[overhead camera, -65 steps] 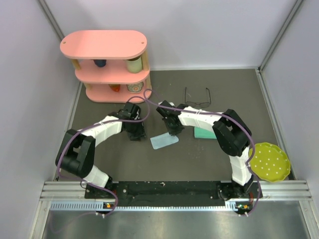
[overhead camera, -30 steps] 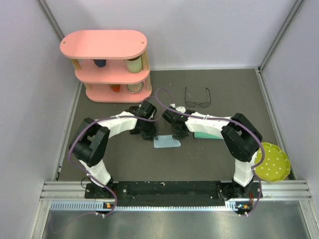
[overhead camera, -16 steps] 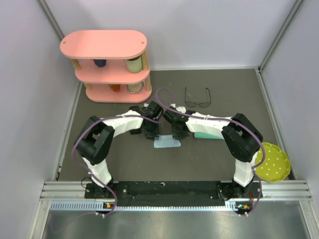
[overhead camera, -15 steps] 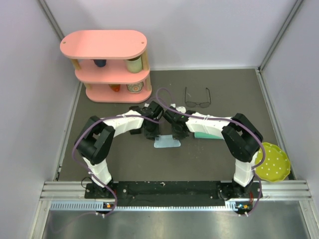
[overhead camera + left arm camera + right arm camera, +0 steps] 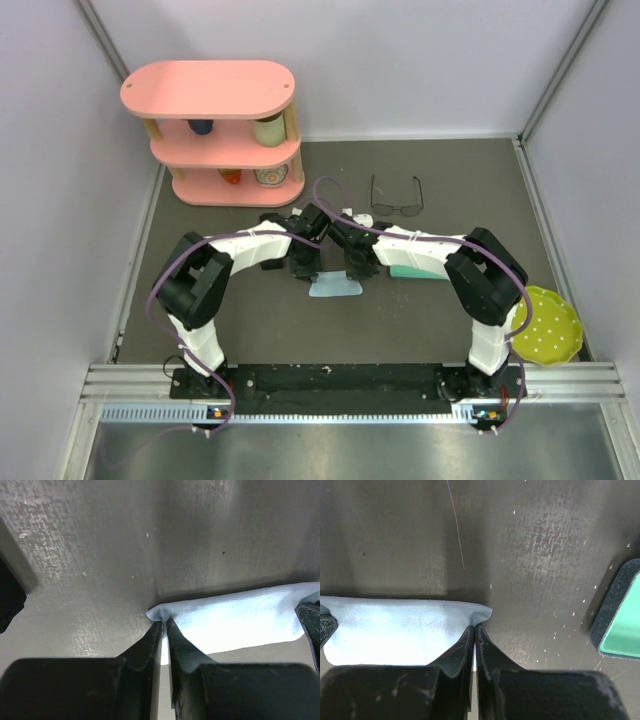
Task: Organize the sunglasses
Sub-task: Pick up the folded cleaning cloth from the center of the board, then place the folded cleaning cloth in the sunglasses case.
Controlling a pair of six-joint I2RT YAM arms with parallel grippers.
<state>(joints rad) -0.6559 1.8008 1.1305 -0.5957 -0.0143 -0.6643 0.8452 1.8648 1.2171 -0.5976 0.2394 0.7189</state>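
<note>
My right jaws clamp a corner of the blue cloth (image 5: 395, 630); left jaws, nearly together, pinch the opposite corner, both arms (image 5: 250, 243) bent inward.

The dark grey bench (image 5: 470, 180) carries a pink three-tier shelf (image 5: 210, 90) at its far left corner. Thin wire-framed sunglasses (image 5: 397, 207) lie toward the far middle. A light blue cloth (image 5: 335, 287) lies at centre, a green-topped case (image 5: 412, 271) just right of it, and a yellow-green dotted plate (image 5: 545, 325) at the right edge.

I see my left arm (image 5: 248, 246) and right arm (image 5: 422, 246) in white shells with black joints, purple cables (image 5: 326, 181) running along both, and scuffed black end effector fingers (image 5: 492, 655).
</note>
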